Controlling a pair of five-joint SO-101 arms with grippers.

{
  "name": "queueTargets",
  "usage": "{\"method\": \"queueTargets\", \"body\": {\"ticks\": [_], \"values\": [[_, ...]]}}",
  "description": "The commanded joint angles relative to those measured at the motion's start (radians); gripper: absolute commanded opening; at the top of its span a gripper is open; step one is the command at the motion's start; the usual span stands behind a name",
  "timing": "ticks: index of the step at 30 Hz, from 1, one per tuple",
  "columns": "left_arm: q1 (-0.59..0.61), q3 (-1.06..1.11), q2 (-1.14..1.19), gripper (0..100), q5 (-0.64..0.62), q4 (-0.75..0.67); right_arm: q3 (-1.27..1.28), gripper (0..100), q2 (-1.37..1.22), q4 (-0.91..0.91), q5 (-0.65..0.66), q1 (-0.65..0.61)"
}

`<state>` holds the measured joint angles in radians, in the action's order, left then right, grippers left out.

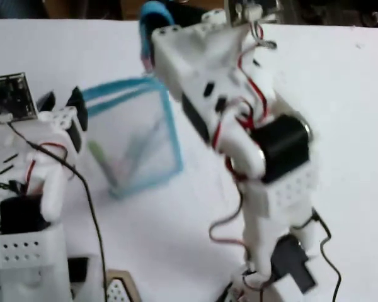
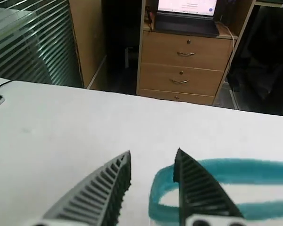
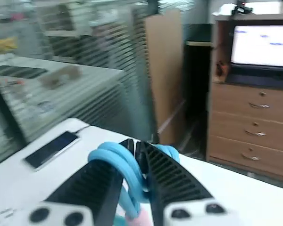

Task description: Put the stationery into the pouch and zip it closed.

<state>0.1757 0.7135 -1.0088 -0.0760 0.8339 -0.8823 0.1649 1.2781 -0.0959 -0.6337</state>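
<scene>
The clear pouch (image 1: 135, 135) with teal edging stands on the white table, with a green pen (image 1: 98, 151) and other thin stationery showing through its wall. My right gripper (image 3: 137, 144) is shut on a light blue loop (image 3: 117, 164) at the pouch's far end, and that loop (image 1: 152, 14) rises above the arm in the high view. My left gripper (image 2: 153, 157) is open just beside the pouch's teal edge (image 2: 217, 172), with nothing between its fingers. Its black fingers (image 1: 76, 103) sit at the pouch's left corner.
The right arm's white body (image 1: 239, 126) hangs over the table's middle and hides part of the pouch. A phone (image 3: 52, 148) lies on the table near its far edge. Cables (image 1: 88, 201) trail from the left arm's base (image 1: 25, 251). Wooden drawers (image 2: 184, 70) stand beyond the table.
</scene>
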Motion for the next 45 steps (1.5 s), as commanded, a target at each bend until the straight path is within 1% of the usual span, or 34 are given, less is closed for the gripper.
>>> {"method": "queueTargets", "body": {"ticks": [1,6,10,15,20,23,25,27,30,33,37,39,42,45], "values": [[-0.038,0.011,0.008,17,0.006,-0.040,-0.040,1.6,0.097,0.025,0.011,-0.071],[-0.056,0.005,0.008,17,0.006,-0.069,-0.034,1.6,0.143,0.041,0.006,-0.140],[-0.096,0.008,0.008,17,0.006,-0.055,-0.029,1.6,0.143,0.067,0.002,-0.200],[-0.090,-0.063,0.005,17,0.006,0.072,-0.002,1.6,0.119,0.064,-0.031,-0.209],[-0.002,-0.189,-0.002,17,0.006,0.227,-0.002,1.6,0.079,0.062,-0.034,-0.211],[0.045,-0.267,-0.002,20,0.006,0.328,-0.002,1.6,0.068,0.062,-0.034,-0.213],[0.051,-0.308,-0.002,22,0.006,0.387,-0.002,1.6,0.067,0.062,-0.034,-0.225],[0.051,-0.324,-0.002,22,0.006,0.411,-0.002,1.6,0.067,0.062,-0.034,-0.251],[0.038,-0.319,0.007,22,0.006,0.411,-0.003,1.6,0.067,0.062,-0.034,-0.297],[-0.024,-0.272,0.005,22,-0.005,0.367,-0.005,1.6,0.067,0.061,-0.035,-0.337],[-0.077,-0.209,0.005,23,-0.129,0.247,-0.002,1.6,0.067,0.021,-0.057,-0.346],[-0.090,-0.210,0.007,23,-0.147,0.203,-0.002,1.6,0.065,-0.010,-0.060,-0.312],[-0.085,-0.258,0.007,23,-0.150,0.184,0.000,1.6,0.064,-0.047,-0.063,-0.280],[-0.004,-0.344,0.004,23,-0.155,0.215,0.000,1.6,0.064,-0.044,-0.063,-0.265]]}}
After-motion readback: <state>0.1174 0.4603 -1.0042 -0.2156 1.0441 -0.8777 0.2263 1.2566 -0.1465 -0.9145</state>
